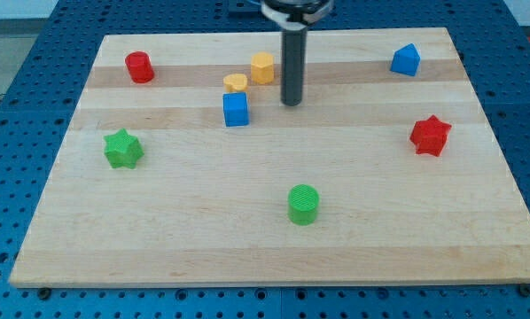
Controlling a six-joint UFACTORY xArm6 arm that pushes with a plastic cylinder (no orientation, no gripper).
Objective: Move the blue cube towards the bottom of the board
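Note:
The blue cube sits on the wooden board, left of centre in the upper half. My tip is on the board just to the cube's right, a small gap apart and at about the same height in the view. The dark rod rises from it to the view's top. A small yellow block lies just above the cube, nearly touching it.
A yellow hexagonal block stands above the cube, left of the rod. Red cylinder at upper left, green star at left, green cylinder below centre, red star at right, blue block at upper right.

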